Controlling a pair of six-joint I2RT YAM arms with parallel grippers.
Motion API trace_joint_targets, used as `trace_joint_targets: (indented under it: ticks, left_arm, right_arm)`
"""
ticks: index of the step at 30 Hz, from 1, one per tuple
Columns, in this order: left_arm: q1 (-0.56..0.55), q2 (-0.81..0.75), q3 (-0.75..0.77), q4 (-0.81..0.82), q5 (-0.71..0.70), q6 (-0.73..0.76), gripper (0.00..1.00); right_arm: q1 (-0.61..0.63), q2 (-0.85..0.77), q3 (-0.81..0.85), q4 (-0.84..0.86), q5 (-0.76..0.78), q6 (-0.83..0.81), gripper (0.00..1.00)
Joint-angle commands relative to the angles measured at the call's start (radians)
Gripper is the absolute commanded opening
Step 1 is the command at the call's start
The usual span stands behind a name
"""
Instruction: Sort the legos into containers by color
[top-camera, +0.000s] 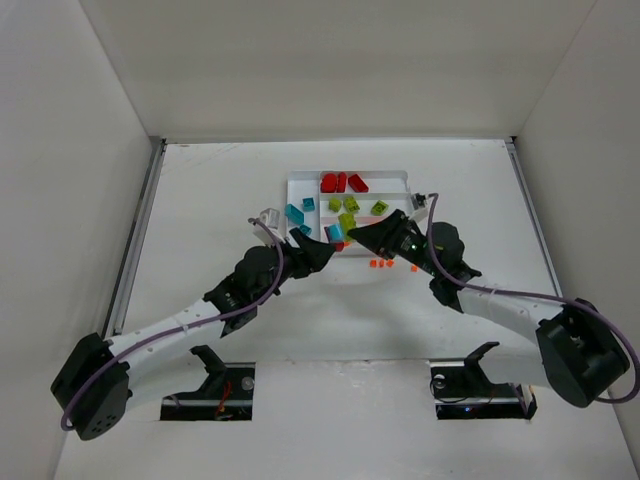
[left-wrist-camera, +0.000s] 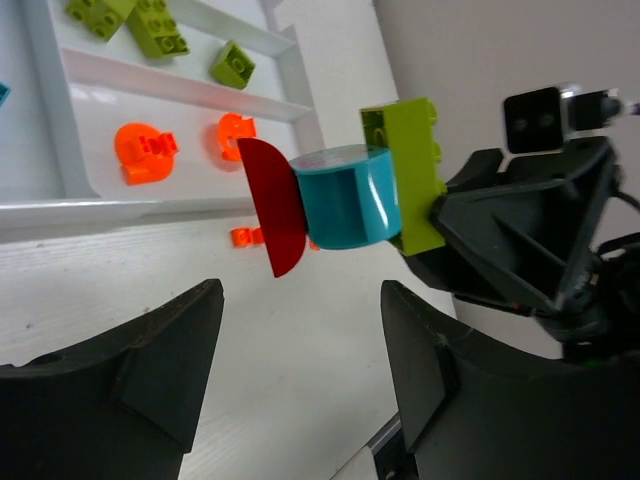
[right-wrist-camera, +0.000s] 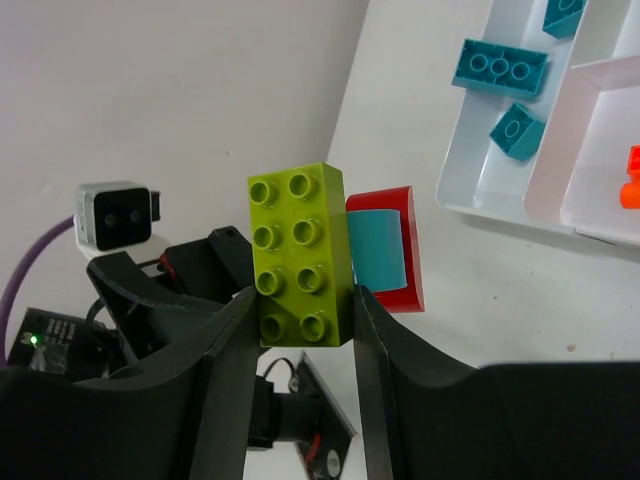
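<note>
1. Top view: the right jaws carry a small 3-colour stack (top-camera: 335, 234) clear of the counter (top-camera: 200, 200), just short of the tray (top-camera: 390, 177). The left jaws face it from the opposite side, tips near it. Loose orange bits (top-camera: 380, 264) lie on the counter just beside the right jaws.
2. Left wrist view: the left jaws are released, pads wide apart w/ nothing between them. The stack sits ahead of and above their gap, not touching. In order, the red half-round (left-wrist-camera: 272, 205) is the free end, the teal drum (left-wrist-camera: 345, 195) is in the middle, and the lime brick (left-wrist-camera: 405, 170) is at the right jaws' end.
3. Right wrist view: the right jaws are clenched on the lime brick (right-wrist-camera: 298, 255) across its long sides. The teal drum (right-wrist-camera: 378, 248) and red half-round (right-wrist-camera: 410, 250) stick out beyond their tips.
4. Handling (judgement):
   - The pieces are prob. light, rigid, smooth plastic, joined by friction only, so they won't crush but may pop apart suddenly.
   - The drum's curved wall likely slips or rolls btw flat pads.
   - The best hold for the left jaws looks like the red piece's straight edge and opposite rim, close to the joint.
   - Then a straight pull away from the right jaws, w/o twisting.
</note>
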Motion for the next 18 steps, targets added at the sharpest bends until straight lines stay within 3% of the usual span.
trace_joint_targets:
  ticks: [1, 11, 18]
  left_arm:
    - [-0.017, 0.002, -0.009, 0.167, -0.015, 0.000, 0.62]
    - [-0.024, 0.038, -0.014, 0.220, -0.007, 0.015, 0.54]
    - [-0.017, 0.043, -0.018, 0.220, -0.004, 0.021, 0.52]
  right_arm:
    - [-0.044, 0.030, -0.019, 0.171, -0.061, 0.131, 0.22]
    - [-0.087, 0.135, -0.042, 0.394, -0.112, 0.336, 0.22]
    - [-0.093, 0.153, -0.045, 0.441, -0.103, 0.385, 0.22]
